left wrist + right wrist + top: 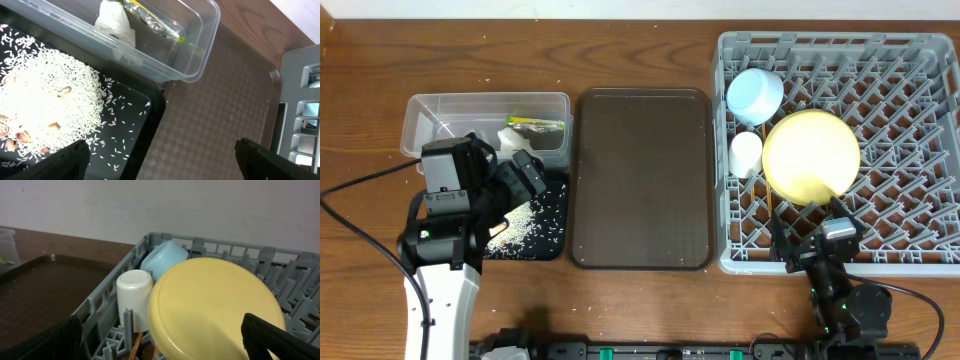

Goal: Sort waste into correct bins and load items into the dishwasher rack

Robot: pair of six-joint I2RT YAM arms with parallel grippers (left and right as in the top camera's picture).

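White rice [47,107] lay in black tray [150,125] just beside left gripper [162,152], nearer arm, jaws apart, empty; right gripper [160,335] apart, over rack [100,305].

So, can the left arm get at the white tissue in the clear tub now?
Probably yes. The left gripper is open and empty, close beside the clear tub, which has no lid; the crumpled white tissue lies inside with nothing over it.
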